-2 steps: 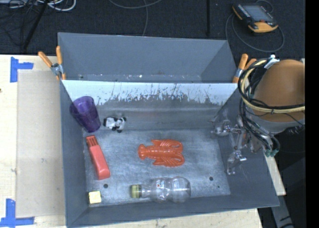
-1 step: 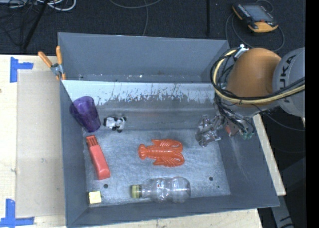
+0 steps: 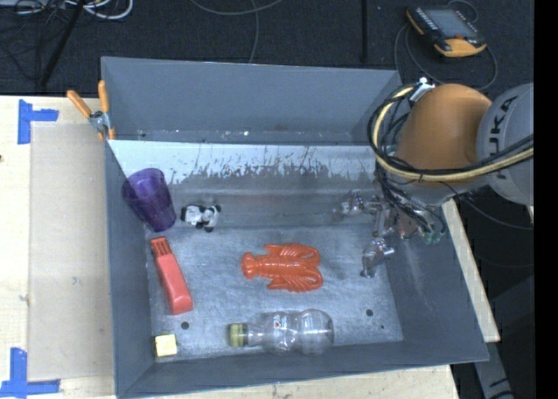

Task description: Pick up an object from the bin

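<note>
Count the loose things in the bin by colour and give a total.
Purple: 1, translucent purple plastic cup
Red: 2, flat red-orange toy lobster; long red plastic bar
Clear: 1, clear plastic bottle on its side
Black-and-white: 1, small black-and-white figure
Pale yellow: 1, small pale-yellow cube
Total: 6

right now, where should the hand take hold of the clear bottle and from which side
The clear bottle lies on its side near the front wall of the bin, cap to the left. Probably take the narrow neck just right of the cap, coming straight down from above: the rounded body looks wide and could roll, the neck is slimmer.
</note>
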Controlling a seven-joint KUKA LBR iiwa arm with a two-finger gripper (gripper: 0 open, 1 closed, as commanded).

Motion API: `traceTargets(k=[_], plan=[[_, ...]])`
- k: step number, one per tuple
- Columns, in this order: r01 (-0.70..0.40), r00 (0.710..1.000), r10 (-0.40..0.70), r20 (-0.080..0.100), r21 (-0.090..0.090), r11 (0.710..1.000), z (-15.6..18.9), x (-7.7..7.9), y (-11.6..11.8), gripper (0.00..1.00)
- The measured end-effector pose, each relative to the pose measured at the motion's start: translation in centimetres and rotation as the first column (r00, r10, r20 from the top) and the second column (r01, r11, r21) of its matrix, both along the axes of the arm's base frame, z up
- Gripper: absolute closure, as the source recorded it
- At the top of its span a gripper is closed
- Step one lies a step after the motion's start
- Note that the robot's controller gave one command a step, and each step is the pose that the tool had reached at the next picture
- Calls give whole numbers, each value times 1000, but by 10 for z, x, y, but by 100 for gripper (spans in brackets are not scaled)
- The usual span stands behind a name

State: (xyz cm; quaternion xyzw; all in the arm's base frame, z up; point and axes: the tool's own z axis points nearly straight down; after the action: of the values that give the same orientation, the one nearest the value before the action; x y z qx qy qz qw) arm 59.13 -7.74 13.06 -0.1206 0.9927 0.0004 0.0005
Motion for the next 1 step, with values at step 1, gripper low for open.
traceTargets(k=[1], plan=[[0,1000,0,0,0,1000,0,0,0,0]])
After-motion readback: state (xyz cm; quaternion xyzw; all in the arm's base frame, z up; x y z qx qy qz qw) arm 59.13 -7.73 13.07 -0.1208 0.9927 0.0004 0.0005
